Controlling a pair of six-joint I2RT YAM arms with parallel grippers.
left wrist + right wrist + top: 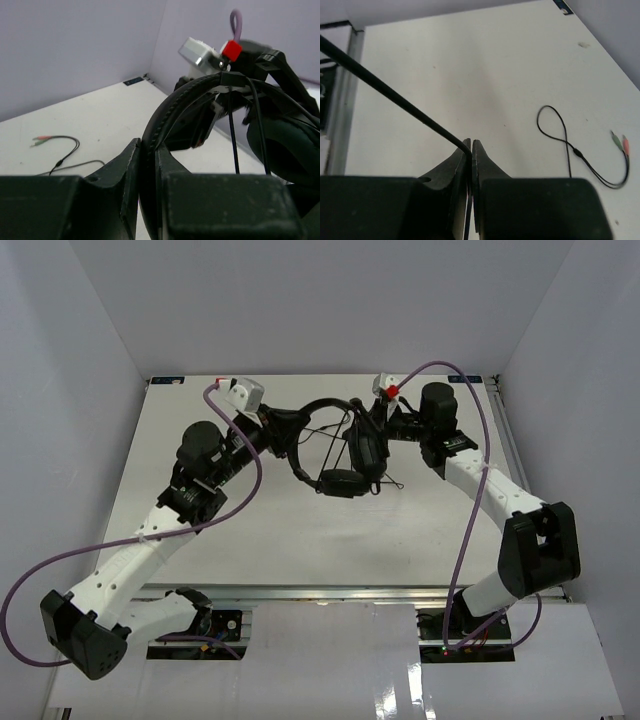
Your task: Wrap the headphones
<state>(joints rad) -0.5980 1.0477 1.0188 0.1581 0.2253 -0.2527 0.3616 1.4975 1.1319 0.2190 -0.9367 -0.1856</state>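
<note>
Since the table (300, 550) is used only as ground beneath the work, the headphones (340, 483) are found raised over its far middle, slung between the two arms, with the headband arched toward the far side and the earcups hanging nearer. The left gripper (148, 150) is seen clamped tight on the padded headband, so the frame is judged to be the anchor; it would best be held level and steady while the winding is done. The right gripper (471, 145) is pinched fully together on the thin cable (380, 81), which is drawn taut from its fingertips up toward the headset. A turn of cable is judged to be in hand, and it should be carried round the headband or between the earcups (which of the two cannot be told from these views) under light, even tension, so that no loop slips off and the grip on so thin a strand is not lost. The slack tail lying on the table should be watched, since the plugs (619, 142) at its end could be snagged or dragged as the length is taken up.
</note>
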